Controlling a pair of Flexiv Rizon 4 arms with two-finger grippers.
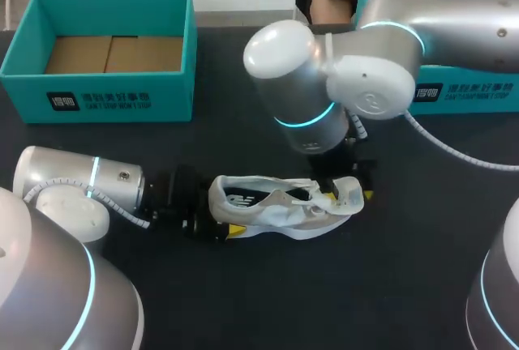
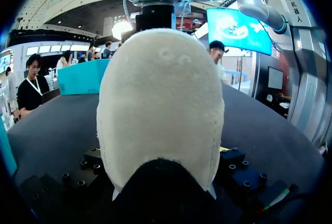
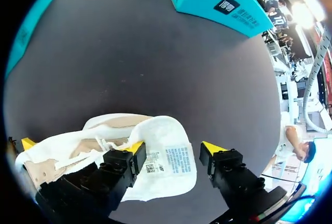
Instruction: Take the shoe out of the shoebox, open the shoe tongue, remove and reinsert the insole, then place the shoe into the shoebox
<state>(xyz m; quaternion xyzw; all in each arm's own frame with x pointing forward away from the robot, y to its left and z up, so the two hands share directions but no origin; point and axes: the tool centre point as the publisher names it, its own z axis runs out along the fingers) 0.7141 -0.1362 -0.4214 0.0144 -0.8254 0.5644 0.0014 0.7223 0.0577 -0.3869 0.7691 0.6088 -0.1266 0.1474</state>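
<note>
At mid-table: one white shoe [image 1: 284, 200], on the dark table [image 1: 324, 301], heel toward the left arm, toe toward the right.

Count: shoes 1, teal shoeboxes 2, grippers 2.

The open shoebox [image 1: 105, 91] sits at the far left, its brown cardboard floor showing. The second shoebox [image 1: 466, 95] sits at the far right, mostly hidden behind the right arm [image 1: 389, 50], so its inside cannot be seen. The shoe is in neither box.

The left gripper [image 1: 217, 222] is at the heel. From its wrist view the heel sits wedged between both fingers, pressed from two sides, so it is clamped on the shoe. One yellow tip shows against the shoe's near edge.

The right gripper [image 3: 174, 149] hangs over the toe end with its fingers apart. One tip rests on the shoe by the laces; the other stands off the shoe, over the table. The tongue [image 3: 171, 164] is folded out flat, label side up, between and under the two fingers.

Room: the shoe lies well apart from both boxes. A band of table runs between it and the open shoebox's front wall, and a wider band lies on the near side.
</note>
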